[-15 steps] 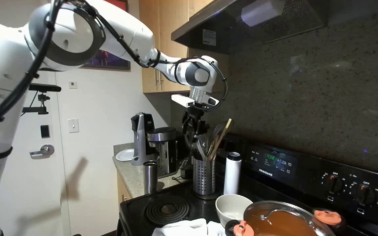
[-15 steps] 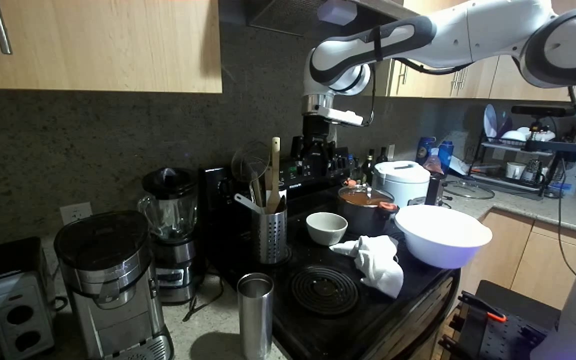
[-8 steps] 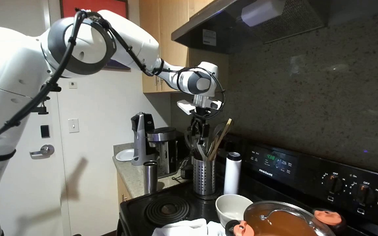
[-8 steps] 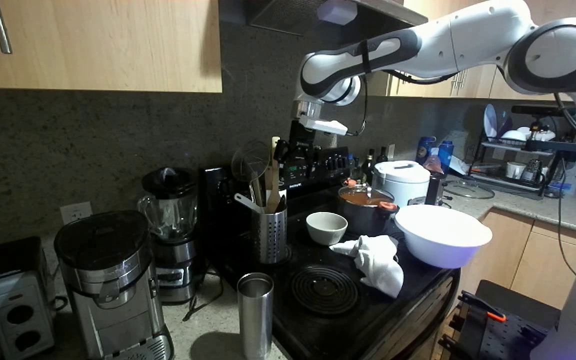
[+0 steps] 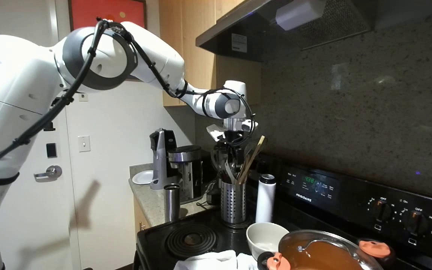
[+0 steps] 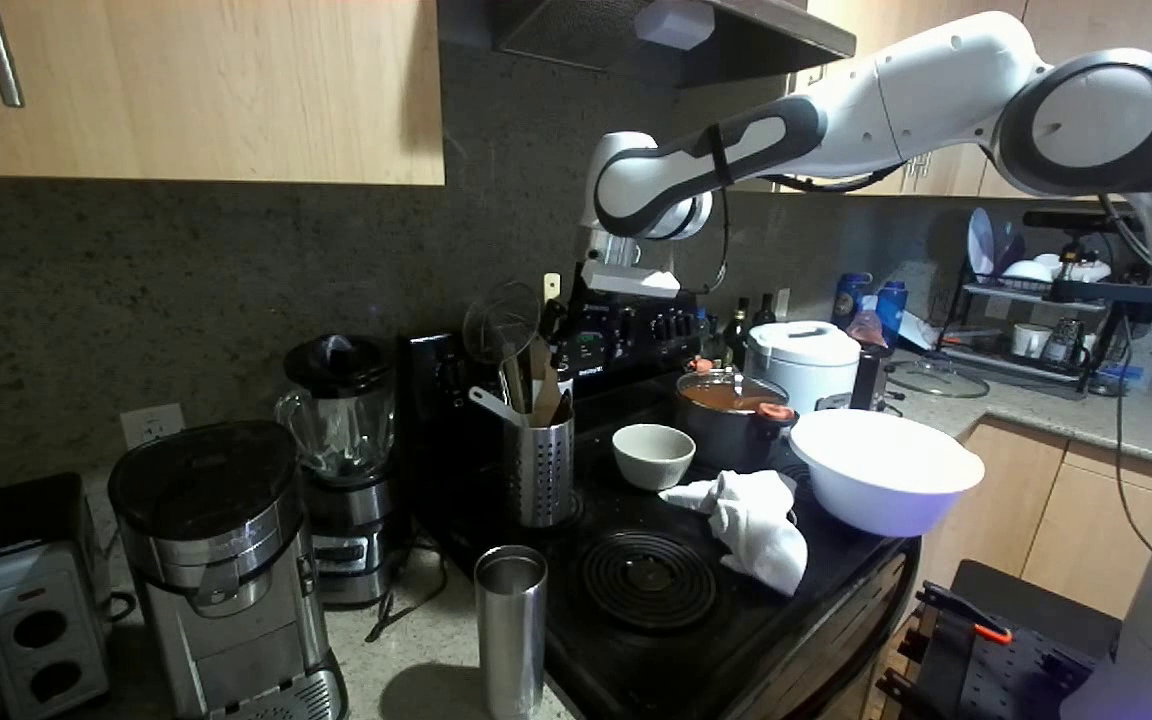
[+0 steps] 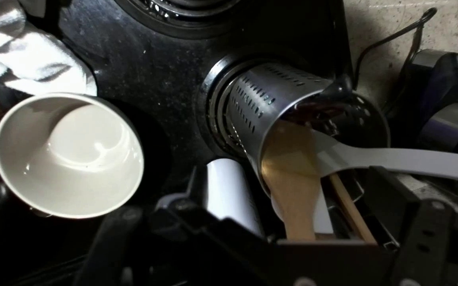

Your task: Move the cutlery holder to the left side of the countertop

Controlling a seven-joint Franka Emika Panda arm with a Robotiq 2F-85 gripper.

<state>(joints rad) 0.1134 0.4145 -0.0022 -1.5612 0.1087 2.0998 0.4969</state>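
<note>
The cutlery holder is a perforated steel cylinder (image 5: 233, 202) standing upright on a back burner of the black stove, with wooden and other utensils sticking out. It also shows in an exterior view (image 6: 541, 475) and in the wrist view (image 7: 268, 99). My gripper (image 5: 233, 155) points down at the utensil tops, above the holder's rim. In the wrist view my gripper (image 7: 290, 180) is open, with the wooden spatula (image 7: 292, 194) between its fingers in the picture; contact cannot be told. In an exterior view utensils partly hide the fingers. The countertop (image 6: 406, 620) beside the stove looks pale and speckled.
A white cylinder with a dark top (image 5: 265, 200) stands close beside the holder. A bowl (image 6: 653, 457), towel (image 6: 756, 530) and lidded pot (image 6: 731, 420) are on the stove. A steel tumbler (image 6: 511, 630), coffee machine (image 6: 216, 560) and blender (image 6: 341, 430) stand on the countertop.
The arm has come down, and my gripper has moved lower, in among the utensil tops. In an exterior view it also shifted left toward the holder. The holder has not moved.
</note>
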